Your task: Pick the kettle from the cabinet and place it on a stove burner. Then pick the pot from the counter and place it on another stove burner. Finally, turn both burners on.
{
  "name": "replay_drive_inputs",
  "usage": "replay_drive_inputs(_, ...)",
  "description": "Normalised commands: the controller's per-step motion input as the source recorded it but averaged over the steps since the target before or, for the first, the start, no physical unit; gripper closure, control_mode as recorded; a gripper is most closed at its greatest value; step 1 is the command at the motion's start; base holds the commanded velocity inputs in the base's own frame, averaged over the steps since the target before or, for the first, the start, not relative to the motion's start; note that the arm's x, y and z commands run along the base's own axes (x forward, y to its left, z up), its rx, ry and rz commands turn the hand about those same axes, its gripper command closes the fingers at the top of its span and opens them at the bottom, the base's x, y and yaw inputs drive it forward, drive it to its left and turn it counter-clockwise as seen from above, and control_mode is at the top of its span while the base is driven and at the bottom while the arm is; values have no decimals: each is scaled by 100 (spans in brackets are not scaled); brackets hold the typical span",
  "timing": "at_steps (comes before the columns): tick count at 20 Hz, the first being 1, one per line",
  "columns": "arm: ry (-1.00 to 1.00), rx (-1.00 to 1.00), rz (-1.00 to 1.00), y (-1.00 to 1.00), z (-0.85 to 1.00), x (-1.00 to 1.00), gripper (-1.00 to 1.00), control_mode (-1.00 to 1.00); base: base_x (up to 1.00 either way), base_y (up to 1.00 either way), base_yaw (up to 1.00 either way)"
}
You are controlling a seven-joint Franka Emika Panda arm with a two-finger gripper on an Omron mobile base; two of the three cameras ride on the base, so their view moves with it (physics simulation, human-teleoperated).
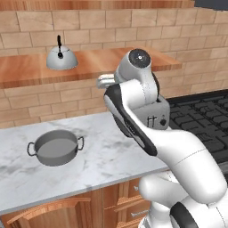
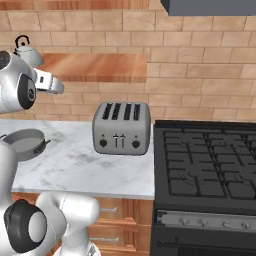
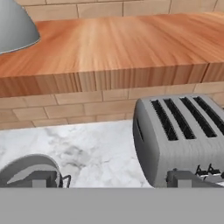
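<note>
Hand view: our fingers (image 3: 111,179) spread, gripping nothing | kettle (image 1: 62,58) on cabinet (image 1: 93,62) | pot (image 1: 56,147) around worktop (image 1: 107,151) middle

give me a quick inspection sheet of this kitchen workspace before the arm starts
surface: white marble counter, no spills seen
job's things: kettle upright on the cabinet; pot on the counter, left of the arm; stove burners bare
clutter: toaster on the counter beside the stove
grippers: end effector open, holding nothing, facing the shelf and toaster
cables: nothing seen
surroundings: tan brick wall, wooden drawers under the counter
</note>
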Motion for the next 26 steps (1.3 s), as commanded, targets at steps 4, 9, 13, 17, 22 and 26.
replay_drive_inputs(4, -9, 6, 1, 43, 30, 13, -100, -100, 0, 0, 0)
replay_drive_inputs(9, -12, 3, 0, 43, 38, 10, -100, -100, 0, 0, 0)
replay_drive_inputs(13, -14, 0, 4, 37, 43, 9, -100, -100, 0, 0, 0)
replay_drive_inputs(17, -11, 0, 3, 37, 40, 10, -100, -100, 0, 0, 0)
replay_drive_inputs(22, -6, 1, 3, 32, 28, 13, -100, -100, 0, 0, 0)
replay_drive_inputs(26, 0, 3, 3, 28, 13, 20, -100, -100, 0, 0, 0)
